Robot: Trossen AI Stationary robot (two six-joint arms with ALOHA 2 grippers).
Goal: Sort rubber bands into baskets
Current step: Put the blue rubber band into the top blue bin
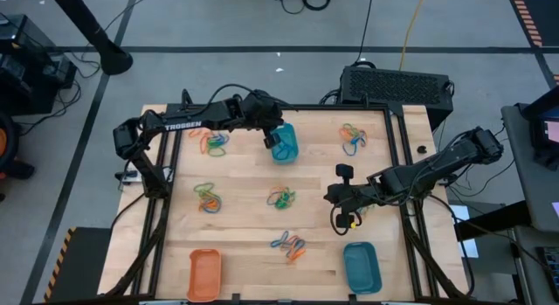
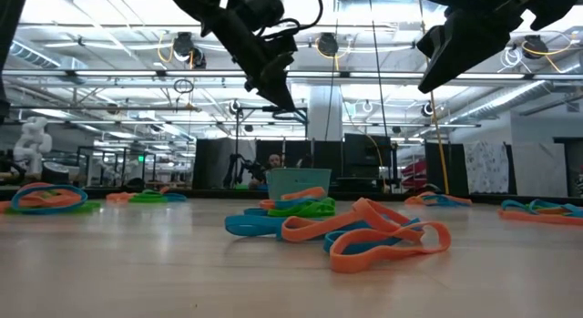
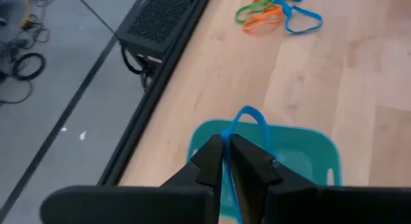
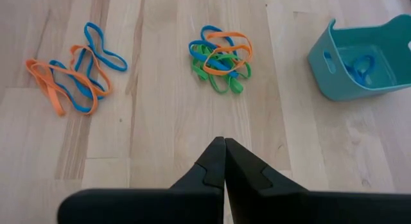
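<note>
Left pincer (image 3: 226,161), clenched on a blue rubber band (image 3: 247,121), hangs directly above the teal basket (image 1: 284,142) at upper centre; we need only let go, straight down.

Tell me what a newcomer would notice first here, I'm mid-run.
First, the left tool above the teal basket at the table's far edge, pinching a blue rubber band that loops out past its tips. Next, tangled piles of orange, blue and green bands scattered over the wooden table. The right tool hangs shut and empty over the right side.
</note>
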